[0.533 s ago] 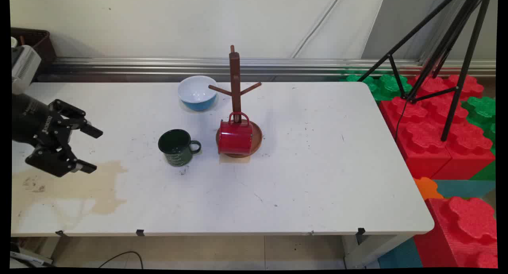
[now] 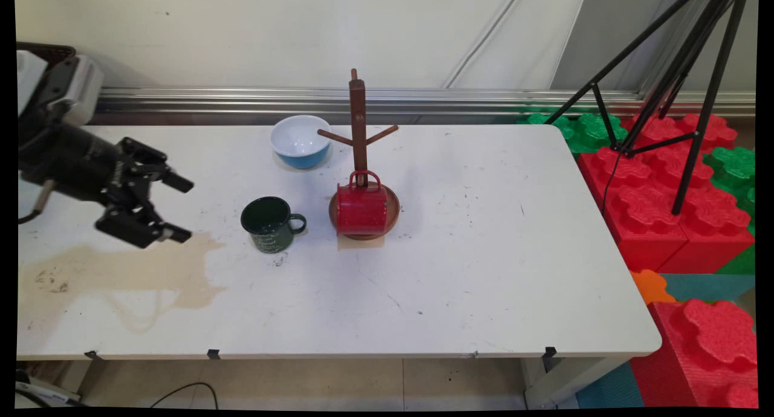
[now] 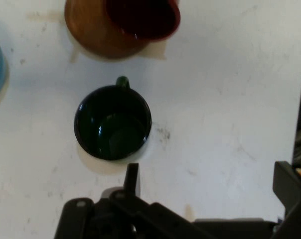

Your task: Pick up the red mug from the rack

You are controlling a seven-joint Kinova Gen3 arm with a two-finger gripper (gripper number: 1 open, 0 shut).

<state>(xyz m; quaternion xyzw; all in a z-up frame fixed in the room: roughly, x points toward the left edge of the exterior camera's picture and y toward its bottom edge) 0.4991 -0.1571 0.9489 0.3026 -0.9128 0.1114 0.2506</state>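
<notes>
My black gripper (image 2: 179, 210) hangs open over the table's left part, fingers pointing right, nothing between them. The nearest thing is a dark green mug (image 2: 269, 223), upright, handle to the right, a short way to the gripper's right. In the hand view the green mug (image 3: 112, 122) lies just beyond the left fingertip (image 3: 132, 175). Right of the mug a red mug (image 2: 361, 209) hangs sideways by its handle above the round base of a brown wooden mug tree (image 2: 358, 127); the hand view shows the red mug (image 3: 143, 17) at the top edge.
A white bowl with a blue outside (image 2: 300, 140) stands behind the green mug. The arm's brownish shadow (image 2: 121, 272) spreads over the table's front left. Red and green foam blocks (image 2: 659, 187) and a black tripod (image 2: 683, 84) stand past the table's right edge.
The gripper has moved right and a little farther back over the table, closer to the green mug. It stays open. The mugs, bowl and tree have not moved.
</notes>
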